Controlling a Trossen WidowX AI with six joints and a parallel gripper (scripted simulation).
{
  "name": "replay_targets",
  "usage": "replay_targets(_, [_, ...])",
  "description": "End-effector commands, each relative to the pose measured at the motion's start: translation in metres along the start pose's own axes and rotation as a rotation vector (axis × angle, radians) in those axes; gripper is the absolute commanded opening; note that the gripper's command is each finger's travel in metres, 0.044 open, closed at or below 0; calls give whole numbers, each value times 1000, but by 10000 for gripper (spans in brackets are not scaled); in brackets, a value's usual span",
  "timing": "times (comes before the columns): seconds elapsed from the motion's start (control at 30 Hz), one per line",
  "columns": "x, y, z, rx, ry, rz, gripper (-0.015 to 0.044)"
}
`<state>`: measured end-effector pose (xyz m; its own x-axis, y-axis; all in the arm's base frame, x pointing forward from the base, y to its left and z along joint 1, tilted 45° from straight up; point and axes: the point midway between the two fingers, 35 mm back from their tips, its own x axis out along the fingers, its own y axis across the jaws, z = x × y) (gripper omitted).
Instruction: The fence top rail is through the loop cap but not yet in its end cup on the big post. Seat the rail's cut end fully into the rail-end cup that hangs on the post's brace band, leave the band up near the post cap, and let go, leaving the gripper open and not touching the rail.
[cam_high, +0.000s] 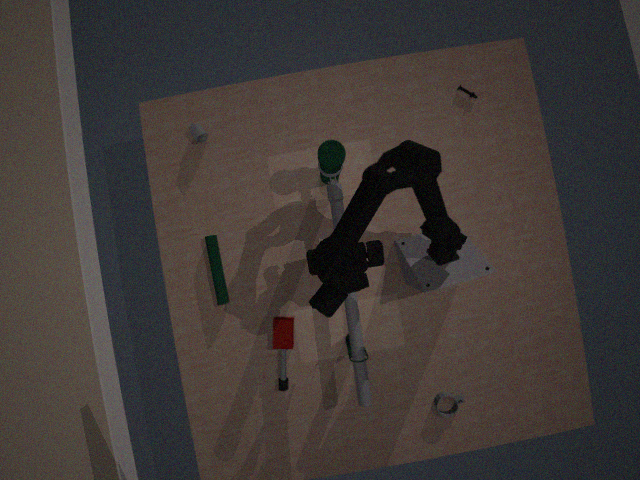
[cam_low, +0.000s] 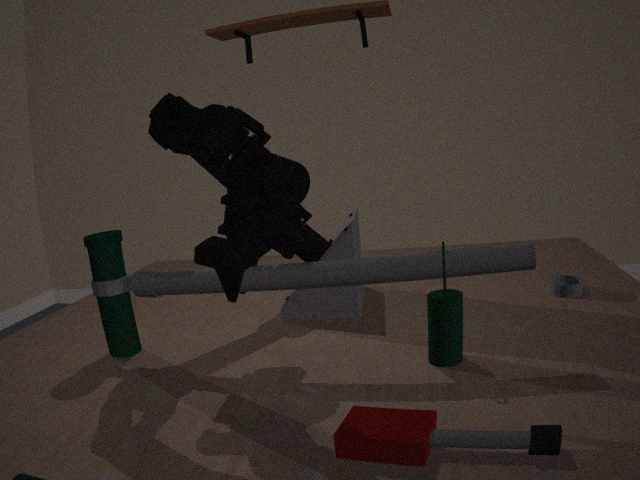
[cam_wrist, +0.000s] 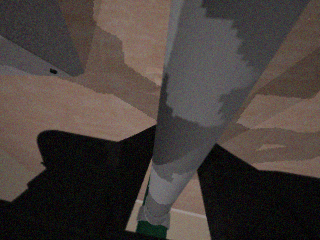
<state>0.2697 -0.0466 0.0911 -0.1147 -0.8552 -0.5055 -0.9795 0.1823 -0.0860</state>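
Observation:
The grey rail (cam_high: 353, 317) (cam_low: 361, 271) (cam_wrist: 210, 75) passes through the thin green loop (cam_low: 443, 266) above the short green post (cam_low: 445, 328) and slopes slightly down toward the big green post (cam_high: 331, 153) (cam_low: 121, 325) (cam_wrist: 151, 230). Its post-side end is at the mouth of the grey rail-end cup (cam_high: 334, 192) (cam_low: 143, 284); how deep it sits is hidden. The cup hangs on the brace band (cam_low: 110, 287), a little below the post cap (cam_low: 103, 237). The post only seems to lean in the exterior view. My gripper (cam_low: 235, 294) (cam_wrist: 176, 132) is shut on the rail, a short way from the cup.
A grey wedge-shaped bracket (cam_high: 470, 263) (cam_low: 325, 304) stands beside the rail. A red-headed mallet (cam_high: 283, 333) (cam_low: 385, 436) and a green bar (cam_high: 217, 269) lie on the other side. A loose grey band (cam_high: 445, 405) (cam_low: 567, 286), small grey cup (cam_high: 197, 133) and black bolt (cam_high: 467, 92) lie farther out.

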Motion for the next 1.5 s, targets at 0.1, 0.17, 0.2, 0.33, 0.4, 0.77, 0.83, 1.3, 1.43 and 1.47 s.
replay_targets(0.1, [-3,-2,-2,-5,9,-9,0])
replay_targets(0.17, [-2,-1,-1,-3,5,-4,0])
replay_targets(0.2, [-1,-1,-1,-2,3,-2,0])
replay_targets(0.33, [0,0,0,-1,1,0,0])
replay_targets(0.4, [0,0,0,-1,1,0,0])
replay_targets(0.77, [0,-1,-4,-1,1,0,0])
replay_targets(0.83, [1,-1,-5,-1,1,0,0])
replay_targets(1.3, [0,-1,-12,-1,2,0,0])
replay_targets(1.43, [1,-1,-14,-1,2,0,0])
replay_targets(1.47, [1,-1,-14,-1,2,0,0])
